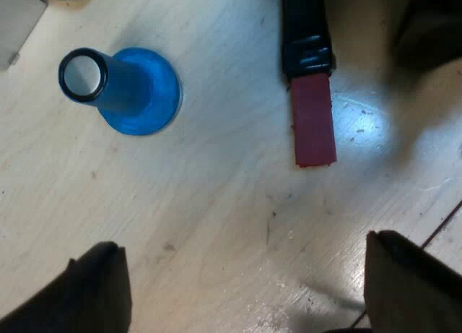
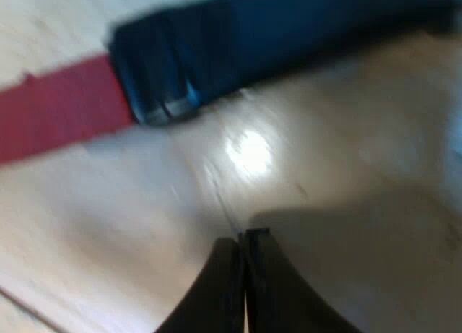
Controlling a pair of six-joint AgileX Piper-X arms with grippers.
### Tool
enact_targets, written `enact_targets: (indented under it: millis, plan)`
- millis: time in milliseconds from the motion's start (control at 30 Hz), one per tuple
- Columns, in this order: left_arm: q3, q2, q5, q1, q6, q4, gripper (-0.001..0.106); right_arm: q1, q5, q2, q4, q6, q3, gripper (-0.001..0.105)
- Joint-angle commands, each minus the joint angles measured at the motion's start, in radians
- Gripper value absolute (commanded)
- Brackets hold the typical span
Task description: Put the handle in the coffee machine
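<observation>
Blue tamper (image 1: pixel 130 87) upright on wood table (image 1: pixel 216 225), red-ended handle (image 1: pixel 310 80) lying nearby

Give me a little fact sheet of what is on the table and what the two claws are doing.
handle: dark, red end, lying loose on the wooden table
tamper: blue, upright, apart from the handle
left gripper: open, holding nothing, over bare table
right gripper: shut, empty, beside the handle

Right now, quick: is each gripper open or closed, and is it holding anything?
Left gripper: open, holding nothing.
Right gripper: closed, holding nothing, near the red-ended handle.
</observation>
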Motion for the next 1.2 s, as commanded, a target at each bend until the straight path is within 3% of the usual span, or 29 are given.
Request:
enact_targets:
  millis: [33,267,333,567,633,800,933,1000,1067,1133,1200]
  plan:
    - [-0.014,0.001,-0.008,-0.005,-0.007,-0.004,0.068,0.000,0.023,-0.049,0.121,-0.045,0.001,0.000]
    - [-0.063,-0.001,-0.009,-0.005,-0.011,-0.058,0.068,0.000,0.118,-0.152,0.328,-0.137,0.001,0.000]
    - [-0.089,-0.007,0.013,-0.005,-0.011,-0.070,0.068,0.000,0.196,-0.202,0.392,-0.200,0.001,0.000]
    - [-0.170,-0.062,0.020,-0.005,-0.015,-0.068,0.068,-0.002,0.409,-0.343,0.500,-0.320,0.001,0.000]
    - [-0.191,-0.101,0.057,-0.005,-0.031,-0.085,0.068,-0.002,0.451,-0.384,0.501,-0.360,0.001,0.000]
    - [-0.191,-0.170,0.161,-0.005,-0.081,-0.125,0.068,-0.039,0.425,-0.445,0.484,-0.376,0.001,0.000]
    - [-0.184,-0.186,0.194,-0.005,-0.093,-0.164,0.068,-0.119,0.250,-0.459,0.395,-0.376,0.001,0.002]
    - [-0.170,-0.186,0.199,-0.005,-0.093,-0.189,0.068,-0.152,0.191,-0.456,0.351,-0.376,0.001,0.012]
    - [-0.148,-0.186,0.213,-0.005,-0.102,-0.210,0.068,-0.179,0.159,-0.456,0.309,-0.376,0.001,0.029]
    - [-0.129,-0.184,0.220,-0.005,-0.122,-0.231,0.068,-0.205,0.140,-0.456,0.272,-0.376,0.001,0.056]
    - [-0.117,-0.184,0.231,-0.005,-0.124,-0.238,0.068,-0.231,0.113,-0.456,0.248,-0.376,0.001,0.075]
